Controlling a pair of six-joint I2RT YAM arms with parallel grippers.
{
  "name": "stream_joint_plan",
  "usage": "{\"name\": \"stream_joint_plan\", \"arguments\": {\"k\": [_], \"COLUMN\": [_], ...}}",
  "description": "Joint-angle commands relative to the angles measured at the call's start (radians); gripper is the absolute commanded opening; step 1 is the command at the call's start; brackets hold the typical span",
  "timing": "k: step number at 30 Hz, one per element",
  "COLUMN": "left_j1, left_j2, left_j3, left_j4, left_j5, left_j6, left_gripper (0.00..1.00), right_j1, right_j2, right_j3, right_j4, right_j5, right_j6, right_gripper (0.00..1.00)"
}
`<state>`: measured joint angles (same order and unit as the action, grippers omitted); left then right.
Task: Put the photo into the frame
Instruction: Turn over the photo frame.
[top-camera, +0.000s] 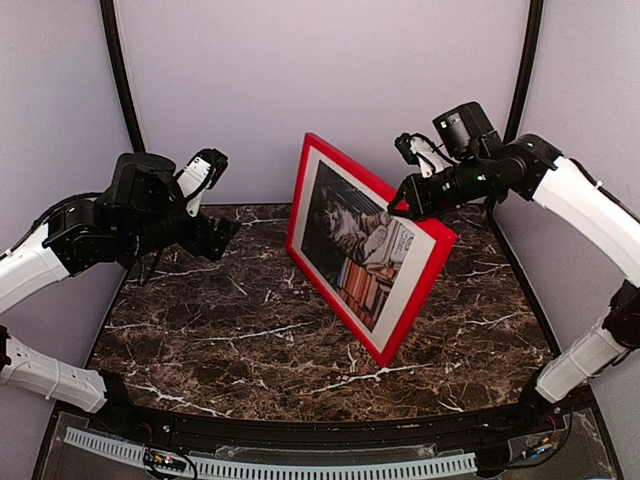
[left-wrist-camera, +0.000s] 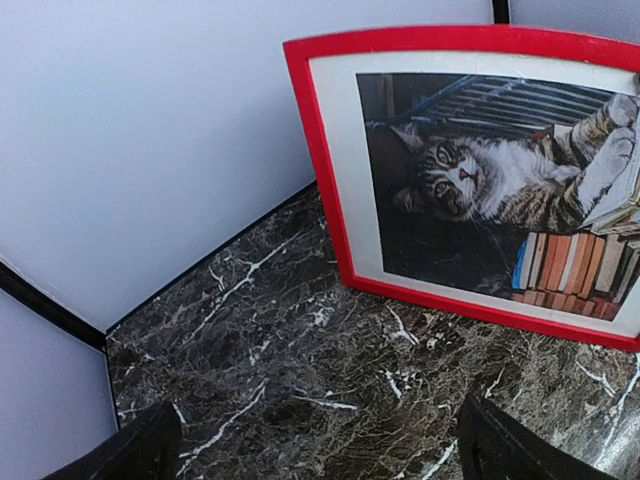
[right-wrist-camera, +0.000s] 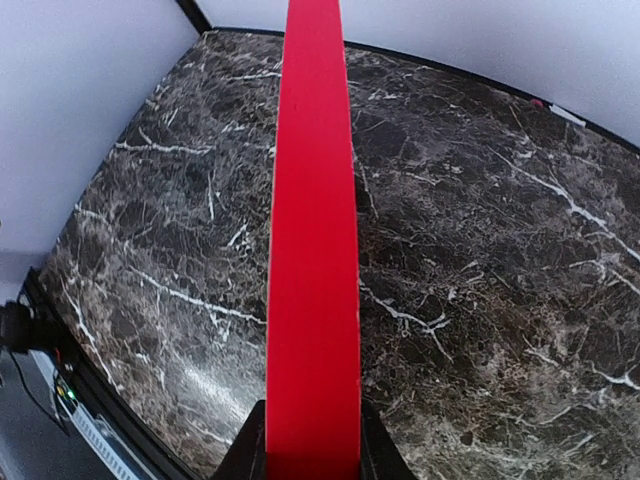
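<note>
The red frame (top-camera: 420, 285) is held tilted over the marble table, face toward the left. Inside its white mat sits the photo (top-camera: 352, 240) of a cat and books. My right gripper (top-camera: 400, 208) is shut on the frame's top edge; in the right wrist view the red edge (right-wrist-camera: 312, 250) runs up from between the fingers (right-wrist-camera: 243, 452). My left gripper (top-camera: 218, 232) is open and empty, held above the table to the left of the frame. The left wrist view shows the frame (left-wrist-camera: 322, 170) and the photo (left-wrist-camera: 480, 190) ahead of it.
The dark marble table (top-camera: 220, 320) is bounded by grey walls at the back and sides. A black rim (top-camera: 300, 428) and a white slotted strip run along the near edge. The frame's lower edge hangs over the table's middle right.
</note>
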<state>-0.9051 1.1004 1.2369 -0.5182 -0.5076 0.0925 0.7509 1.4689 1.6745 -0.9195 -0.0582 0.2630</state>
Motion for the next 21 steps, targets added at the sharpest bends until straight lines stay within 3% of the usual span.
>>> {"name": "stream_joint_plan", "arguments": {"k": [1,10,16,21], "left_j1": [0.021,0.052,0.057,0.059], "left_j2": [0.046,0.139,0.191,0.238], "left_j3": [-0.034,-0.115,-0.175,-0.209], "left_j4": [-0.012,0.071,0.156,0.189], "left_j5": [0.068,0.194,0.246,0.262], "left_j6": [-0.154,-0.281,-0.328,-0.352], "left_gripper": [0.99,0.99,0.99,0.99], "right_j1": [-0.085,-0.272,-0.307,-0.315], "right_j2": [-0.038,-0.149,-0.188,-0.196], "right_j3": [-0.119,-0.465,-0.677,-0.814], "right_j4": [0.334,0.594,0.760,0.899], "right_j5": [-0.131,-0.270,-0.353,-0.392], "right_j6": [0.204,0.420,0.542,0.620], "right_gripper": [0.00,0.02,0.25,0.32]}}
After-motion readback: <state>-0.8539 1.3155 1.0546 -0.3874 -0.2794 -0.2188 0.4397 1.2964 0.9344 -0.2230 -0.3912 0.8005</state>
